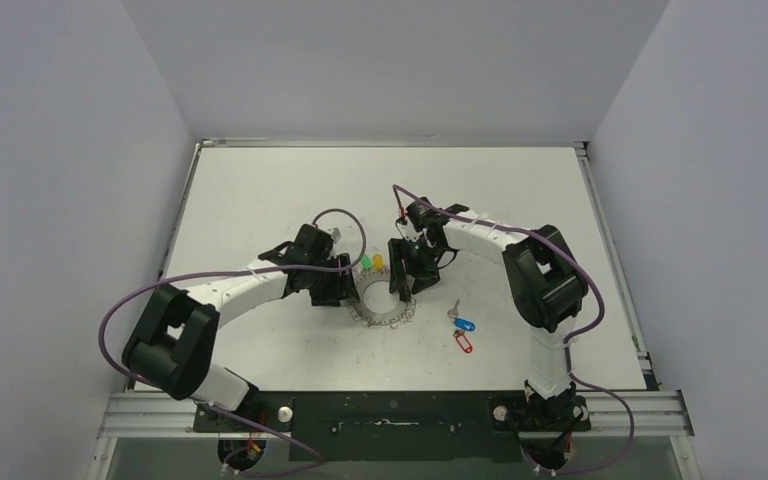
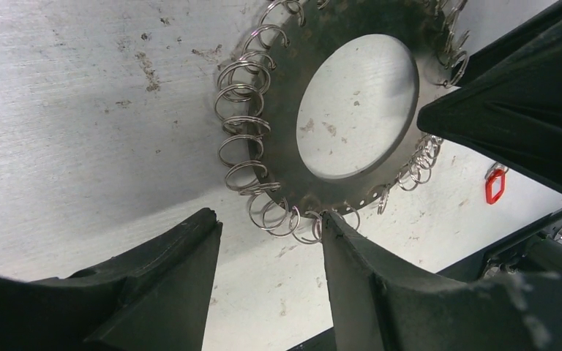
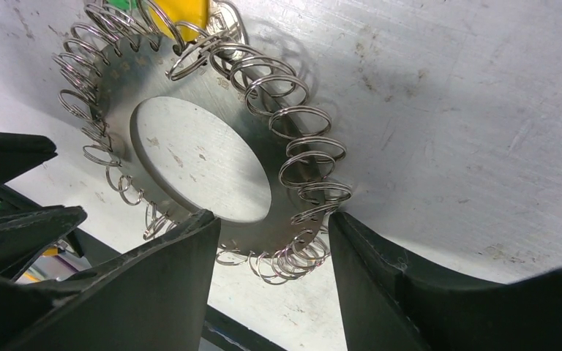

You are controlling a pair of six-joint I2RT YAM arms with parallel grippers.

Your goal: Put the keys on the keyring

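Note:
The keyring (image 1: pixel 384 306), a flat grey disc with a wide hole and wire loops all round, lies on the table between both grippers. My left gripper (image 1: pixel 336 287) is open at its left side. In the left wrist view one fingertip (image 2: pixel 331 223) touches the loops at the keyring's (image 2: pixel 285 95) rim, and the gap (image 2: pixel 267 219) holds some of the loops. My right gripper (image 1: pixel 404 278) is open, astride the keyring's (image 3: pixel 121 80) right rim (image 3: pixel 271 219). One finger (image 3: pixel 190 241) stands over the plate by the hole, the other outside the loops. The blue-tagged key (image 1: pixel 465 323) and the red-tagged key (image 1: pixel 463 343) lie on the table to the right.
Green (image 1: pixel 366 262) and yellow (image 1: pixel 379 262) tags sit at the keyring's far edge; the yellow tag (image 3: pixel 183 14) hangs from a loop. The red tag (image 2: pixel 494 186) shows past the right gripper's black finger (image 2: pixel 512 124). Grey walls enclose the white table (image 1: pixel 260 190).

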